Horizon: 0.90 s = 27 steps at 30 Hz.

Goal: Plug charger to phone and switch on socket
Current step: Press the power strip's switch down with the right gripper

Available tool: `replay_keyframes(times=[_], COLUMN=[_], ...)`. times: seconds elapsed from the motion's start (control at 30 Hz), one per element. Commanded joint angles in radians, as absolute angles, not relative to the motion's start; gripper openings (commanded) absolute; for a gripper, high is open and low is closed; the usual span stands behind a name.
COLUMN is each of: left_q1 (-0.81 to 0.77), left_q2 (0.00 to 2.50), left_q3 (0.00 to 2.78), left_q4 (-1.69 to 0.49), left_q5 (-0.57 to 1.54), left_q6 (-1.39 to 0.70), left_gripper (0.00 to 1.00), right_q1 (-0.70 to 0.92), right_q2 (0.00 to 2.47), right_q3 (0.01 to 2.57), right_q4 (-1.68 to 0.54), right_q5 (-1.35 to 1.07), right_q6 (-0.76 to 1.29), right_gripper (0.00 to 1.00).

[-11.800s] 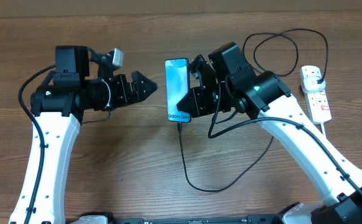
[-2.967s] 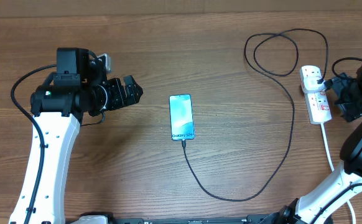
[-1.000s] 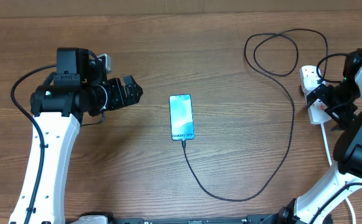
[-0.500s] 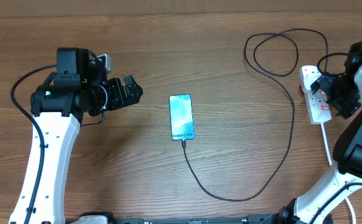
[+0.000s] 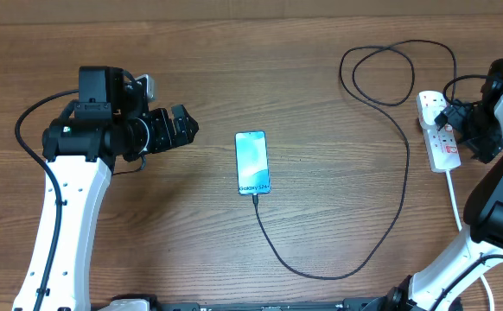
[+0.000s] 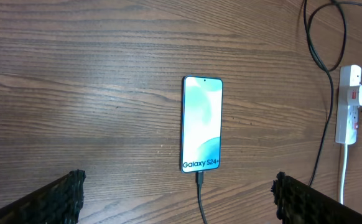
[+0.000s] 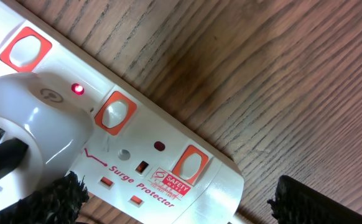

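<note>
Overhead shows your right arm (image 5: 498,186) at the surge protector strip (image 5: 442,142) near the right edge of the desk (image 5: 234,52). Your right wrist view shows a small red lamp (image 7: 78,89) glowing beside the charger plug (image 7: 32,134) seated in the strip, next to a red-framed rocker switch (image 7: 114,112). I judge that outlet is now switched on. From there the charger cable (image 5: 404,173) loops near the far right corner, sweeps down toward the near edge and ends in the lower end of the Galaxy S24+ phone (image 5: 252,162). The phone lies flat about mid-desk with its screen lit. It lay slightly farther back while the right arm worked on it, and has held its place these last seconds. Both steps look done to me.

Your right arm reaches up along the right edge, wrist turned inward toward the strip; the right fingers (image 7: 60,198) are spread wide just over it, gripping nothing. Your left arm (image 5: 70,186) has not stirred: it stands at the left side, and the left fingers (image 6: 56,198) are wide and empty, aimed at the phone and well apart from it
</note>
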State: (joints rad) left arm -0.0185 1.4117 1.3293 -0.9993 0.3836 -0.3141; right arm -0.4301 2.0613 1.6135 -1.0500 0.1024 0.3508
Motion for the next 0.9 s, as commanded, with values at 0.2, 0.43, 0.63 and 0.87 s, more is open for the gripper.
replay_keyframes(times=[0.2, 0.43, 0.63, 0.87], left_q1=[-0.025, -0.025, -0.025, -0.025], left_q2=[1.397, 1.397, 1.406, 1.407], left_q3=[1.343, 1.343, 1.343, 1.343], left_q4=[-0.994, -0.995, -0.995, -0.995], left_q5=[0.355, 0.355, 0.355, 0.355], left_q6=[-0.31, -0.31, -0.31, -0.31], left_gripper=[1.0, 1.0, 1.0, 1.0], right_q1=[-0.414, -0.414, -0.414, -0.414], right_q2=[2.031, 2.031, 2.031, 2.031], right_q3=[1.643, 1.643, 1.643, 1.643], right_q4=[-0.924, -0.924, -0.924, -0.924], right_q5=[0.073, 0.073, 0.073, 0.073], right_q6=[0.411, 0.411, 0.41, 0.41], right_gripper=[1.0, 1.0, 1.0, 1.0])
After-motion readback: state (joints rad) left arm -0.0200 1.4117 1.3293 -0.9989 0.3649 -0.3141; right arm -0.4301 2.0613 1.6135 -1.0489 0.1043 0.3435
